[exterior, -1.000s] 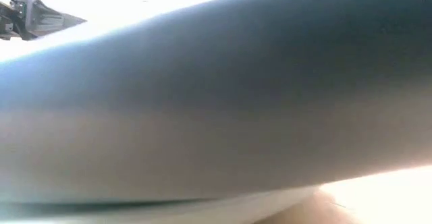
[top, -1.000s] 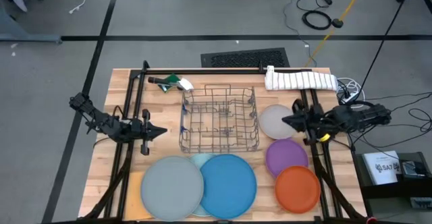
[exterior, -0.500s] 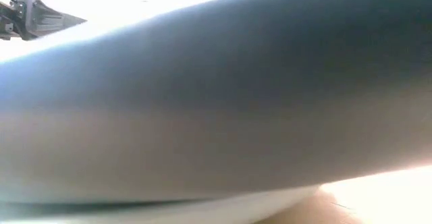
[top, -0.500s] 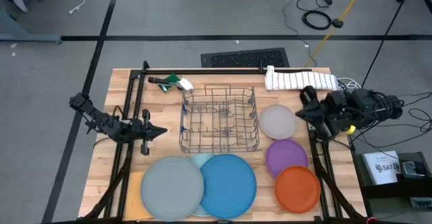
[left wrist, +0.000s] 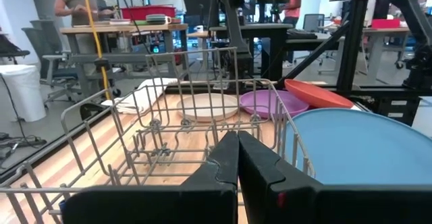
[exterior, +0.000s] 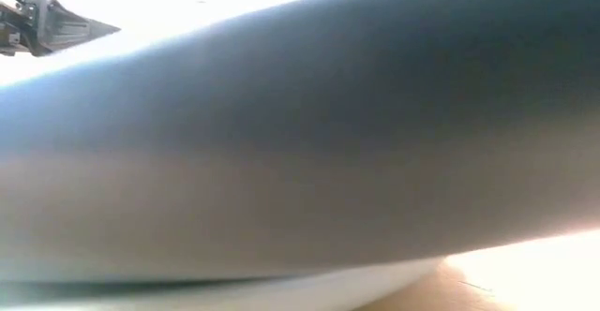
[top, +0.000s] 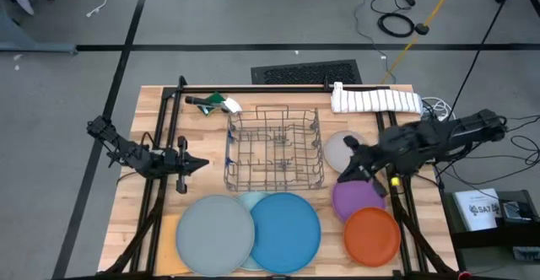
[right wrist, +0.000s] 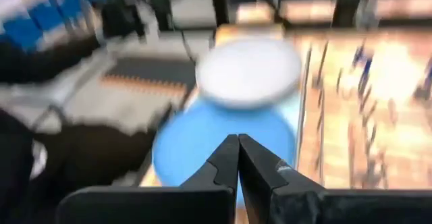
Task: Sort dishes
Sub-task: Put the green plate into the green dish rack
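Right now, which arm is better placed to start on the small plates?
Right. Its tool hangs over the grey plate and purple plate; the left tool waits beyond the rack.

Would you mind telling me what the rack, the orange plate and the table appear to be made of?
The rack looks like thin metal wire, grey and possibly coated: open bent rods you can see through. The orange plate seems to be plastic, with a smooth, even colour, a slight sheen and a thin raised rim. The table looks like light wood in planks, with visible grain lines and a matte finish.

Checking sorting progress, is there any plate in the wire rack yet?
No, the wire rack holds nothing; all six plates lie flat on the table around it.
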`<state>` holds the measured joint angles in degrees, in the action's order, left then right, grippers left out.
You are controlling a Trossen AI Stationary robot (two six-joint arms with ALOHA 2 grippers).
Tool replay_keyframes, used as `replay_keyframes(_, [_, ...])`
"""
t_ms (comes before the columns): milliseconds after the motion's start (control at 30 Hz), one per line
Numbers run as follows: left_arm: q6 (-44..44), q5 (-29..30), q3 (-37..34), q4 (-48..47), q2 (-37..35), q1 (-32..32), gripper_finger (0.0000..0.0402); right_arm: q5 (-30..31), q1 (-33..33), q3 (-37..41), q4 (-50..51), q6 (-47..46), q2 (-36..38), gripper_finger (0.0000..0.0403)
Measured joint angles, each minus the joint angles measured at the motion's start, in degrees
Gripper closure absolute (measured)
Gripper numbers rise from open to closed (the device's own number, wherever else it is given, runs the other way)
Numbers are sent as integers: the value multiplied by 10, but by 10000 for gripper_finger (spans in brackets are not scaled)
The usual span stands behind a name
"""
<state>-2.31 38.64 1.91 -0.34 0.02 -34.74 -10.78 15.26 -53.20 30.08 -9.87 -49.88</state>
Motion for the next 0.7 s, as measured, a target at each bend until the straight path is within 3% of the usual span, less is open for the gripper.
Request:
replay_keyframes(233, [5,0,-1,25,0,0,398,0,58,-46,55,-31,-97,397])
replay_keyframes(500, [0,-3,-1,146,0,0,398,3,115,-110,41,-25,-192,397])
replay_keyframes(700, [4,-4,-1,166,0,0,398,0,119,-111,1,-14,-240,397])
